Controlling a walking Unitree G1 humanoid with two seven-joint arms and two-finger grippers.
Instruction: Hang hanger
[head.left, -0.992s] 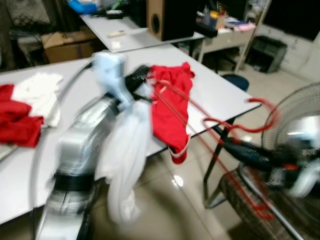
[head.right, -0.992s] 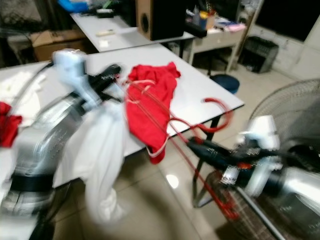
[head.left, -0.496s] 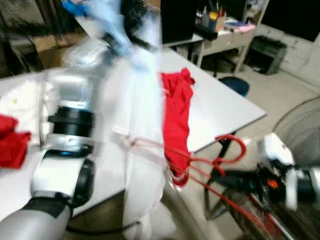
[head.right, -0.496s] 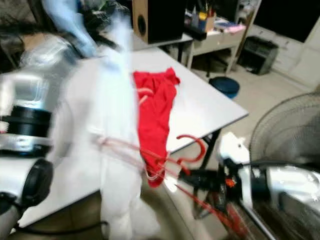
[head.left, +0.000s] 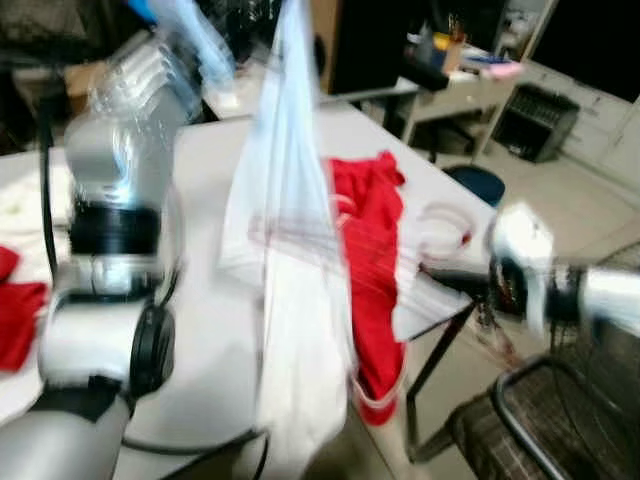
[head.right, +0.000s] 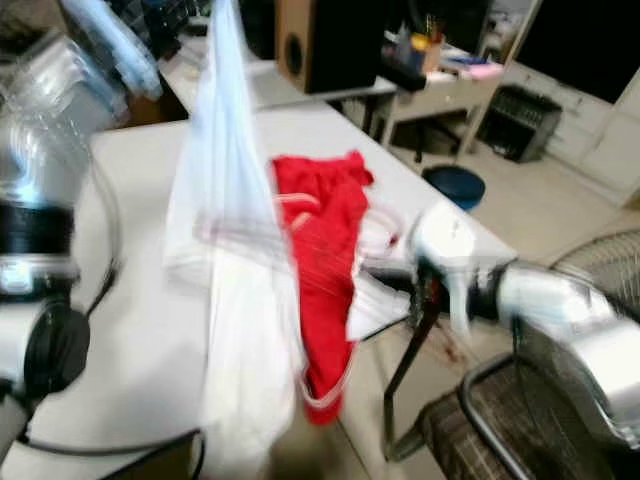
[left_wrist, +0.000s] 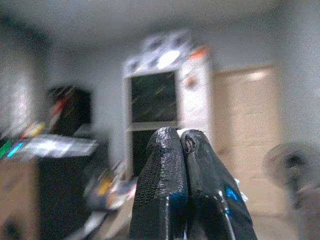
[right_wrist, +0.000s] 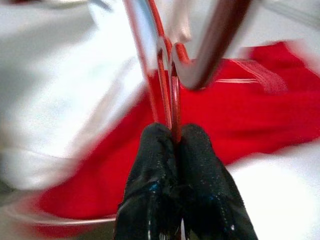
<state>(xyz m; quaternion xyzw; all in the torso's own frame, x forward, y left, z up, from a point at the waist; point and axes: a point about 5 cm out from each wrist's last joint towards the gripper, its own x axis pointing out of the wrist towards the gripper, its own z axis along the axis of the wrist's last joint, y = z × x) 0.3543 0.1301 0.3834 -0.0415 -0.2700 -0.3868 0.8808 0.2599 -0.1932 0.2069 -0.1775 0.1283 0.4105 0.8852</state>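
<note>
My right hand is clamped shut on the red hanger beside the surface, while my raised left hand, fingers pressed together, holds a white garment before a red garment.

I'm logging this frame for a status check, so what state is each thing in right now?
White garment: lifted, hanging down from the raised left claw.
Left claw: shut, raised high.
Red hanger: pinched in the right claw, not yet hung.
Right claw: shut on the hanger's wire.
Red garment: draped over the table's edge.
Table: standing, holding the clothes.
</note>
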